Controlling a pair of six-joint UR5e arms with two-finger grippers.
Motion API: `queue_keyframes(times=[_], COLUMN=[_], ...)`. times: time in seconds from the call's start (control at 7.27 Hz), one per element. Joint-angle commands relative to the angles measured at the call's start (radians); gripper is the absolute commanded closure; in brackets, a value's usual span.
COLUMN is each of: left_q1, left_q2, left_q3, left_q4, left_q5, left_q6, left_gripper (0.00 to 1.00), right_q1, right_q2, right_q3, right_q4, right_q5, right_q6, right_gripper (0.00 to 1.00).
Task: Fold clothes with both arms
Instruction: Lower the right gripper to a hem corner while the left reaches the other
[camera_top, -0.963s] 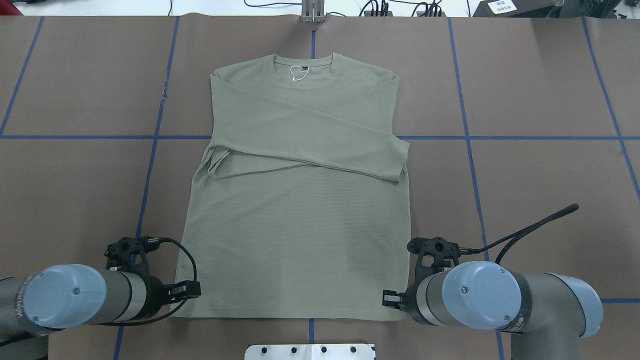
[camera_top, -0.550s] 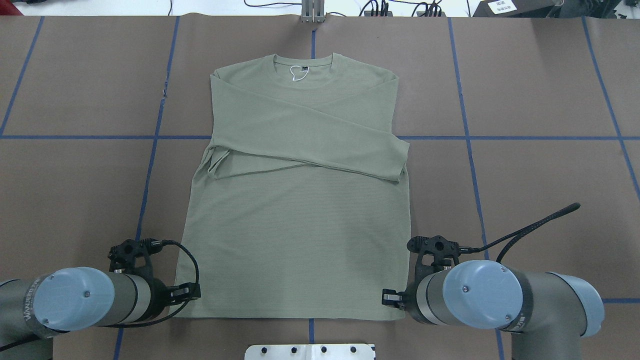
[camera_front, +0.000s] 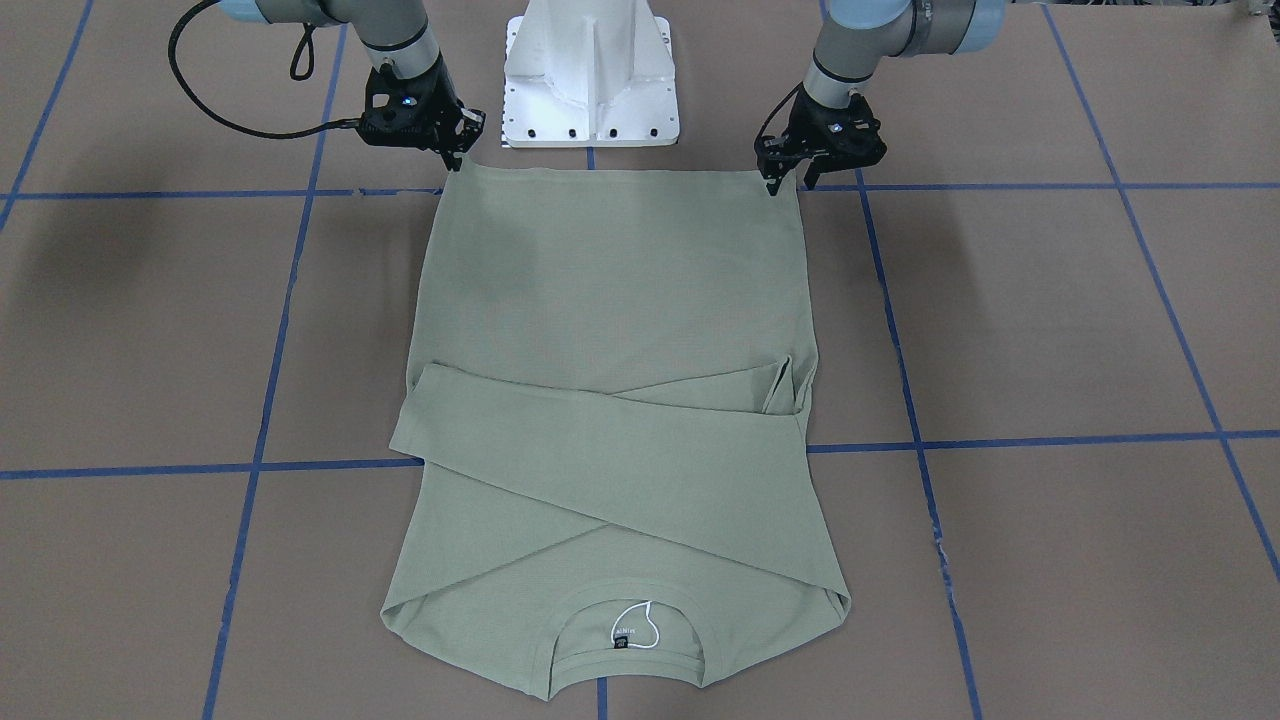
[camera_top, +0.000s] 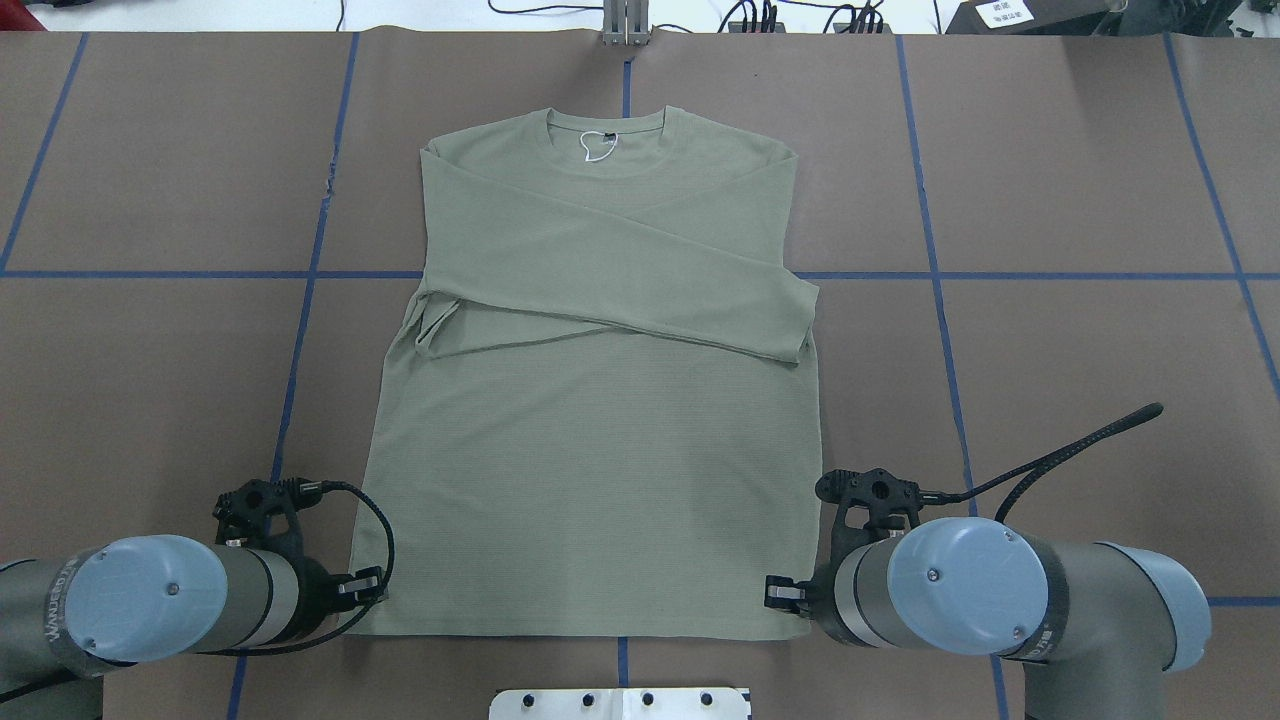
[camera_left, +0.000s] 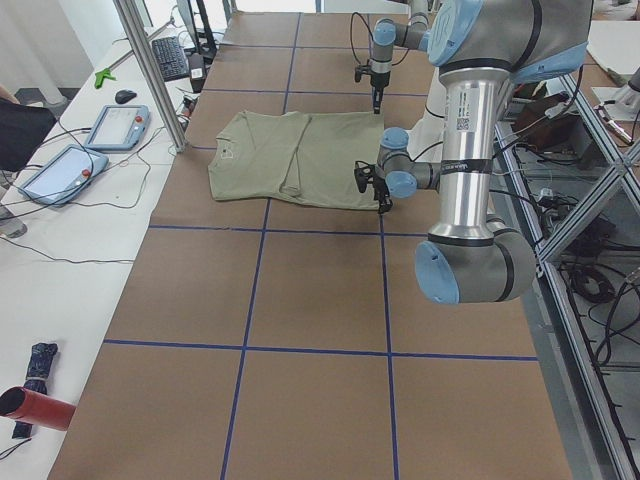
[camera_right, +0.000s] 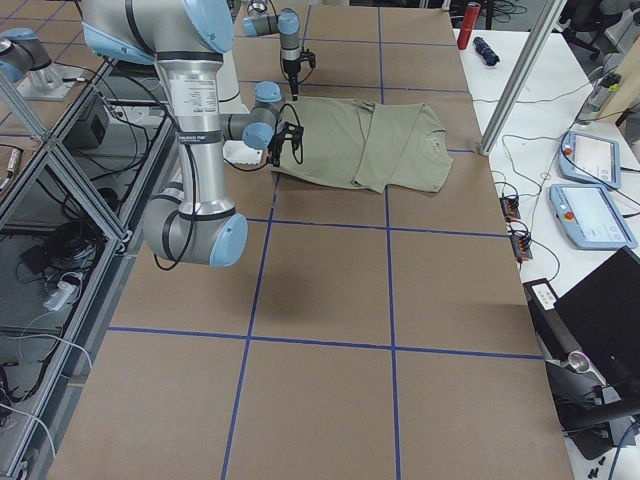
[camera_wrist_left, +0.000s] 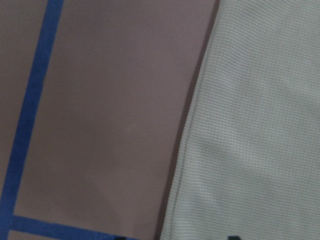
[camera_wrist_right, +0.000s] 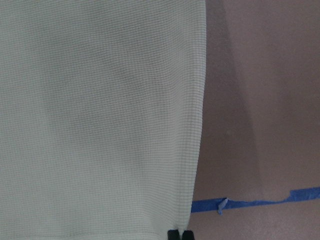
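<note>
- Shirt (camera_top: 590, 450) lies flat on the table (camera_top: 1080, 180), front up. Collar (camera_top: 607, 112) is on the far side from the robot and the hem is toward the base (camera_front: 590, 70).
- Both sleeves (camera_top: 640, 270) are folded in across the chest and cross each other.
- I see the left gripper (camera_front: 791, 183) down at the hem corner on its side, fingers spread apart. In its wrist cam the shirt's side edge runs between the two fingertips (camera_wrist_left: 230, 237).
- Right gripper (camera_front: 458, 160) is at the other hem corner, fingers clenched on the corner fabric. In its wrist cam the fingertips (camera_wrist_right: 173, 234) sit side by side right at the cloth edge.
- Blue tape (camera_top: 1080, 275) marks a grid on the brown table, and one line runs under the shirt at sleeve level.
</note>
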Motion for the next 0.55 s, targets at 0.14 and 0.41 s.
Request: queue_keyframes(times=[0.14, 0.41], left_q1=[0.009, 0.007], left_q2=[-0.003, -0.004], left_q3=[-0.006, -0.035], left_q4=[0.039, 0.044], left_q5=[0.002, 0.0], left_q6=[0.0, -0.001], left_gripper=[1.0, 1.0], right_q1=[0.001, 0.01], right_q2=[0.0, -0.005], right_q3=[0.001, 0.023], right_q4=[0.0, 0.0], right_q5=[0.004, 0.026], right_q6=[0.0, 0.0], right_gripper=[1.0, 1.0])
